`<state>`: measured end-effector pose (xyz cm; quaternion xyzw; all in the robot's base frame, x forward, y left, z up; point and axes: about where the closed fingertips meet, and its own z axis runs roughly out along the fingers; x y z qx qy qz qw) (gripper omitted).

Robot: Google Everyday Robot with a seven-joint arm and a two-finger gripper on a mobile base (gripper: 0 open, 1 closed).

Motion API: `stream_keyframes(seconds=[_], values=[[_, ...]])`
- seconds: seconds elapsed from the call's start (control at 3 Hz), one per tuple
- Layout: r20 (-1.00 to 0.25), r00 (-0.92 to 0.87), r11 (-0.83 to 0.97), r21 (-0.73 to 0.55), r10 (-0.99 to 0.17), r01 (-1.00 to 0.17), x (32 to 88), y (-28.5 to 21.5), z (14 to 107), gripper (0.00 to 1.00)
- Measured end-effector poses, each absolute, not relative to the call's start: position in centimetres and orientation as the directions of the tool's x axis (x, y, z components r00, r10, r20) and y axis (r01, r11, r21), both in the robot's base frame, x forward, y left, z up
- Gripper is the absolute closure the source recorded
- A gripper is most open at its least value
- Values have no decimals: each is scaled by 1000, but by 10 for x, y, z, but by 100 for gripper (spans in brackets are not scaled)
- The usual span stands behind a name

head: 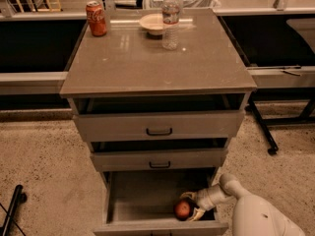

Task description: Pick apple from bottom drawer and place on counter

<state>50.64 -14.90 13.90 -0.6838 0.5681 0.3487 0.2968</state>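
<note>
The apple (pixel 182 209), small and red-orange, lies on the floor of the open bottom drawer (pixel 142 203), near its front right corner. My gripper (pixel 189 205) reaches down into the drawer from the right, with its pale fingers spread around the apple, one behind it and one at its right front. The jaws look open and the apple rests on the drawer floor. My white arm (pixel 256 213) comes in from the lower right. The counter (pixel 147 58) is the glossy grey-brown top of the cabinet, far above the gripper.
On the counter stand a red soda can (pixel 96 18) at back left, a shallow bowl (pixel 152 22) and a clear water bottle (pixel 170 19) at back middle. The two upper drawers (pixel 158 124) are pulled slightly out. A black stand leg (pixel 261 127) is on the right.
</note>
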Motion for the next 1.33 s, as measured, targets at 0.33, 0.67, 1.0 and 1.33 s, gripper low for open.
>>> stream_keyframes(seconds=[0.33,0.67,1.0,1.33], values=[[-822,118,-177,-21,-558,-984,512,-142,134,33],[-829,126,-174,-36,-544,-984,518,-135,132,33],[-830,121,-177,-27,-545,-984,519,-130,124,51],[-815,123,-186,-19,-566,-982,520,-130,122,83]])
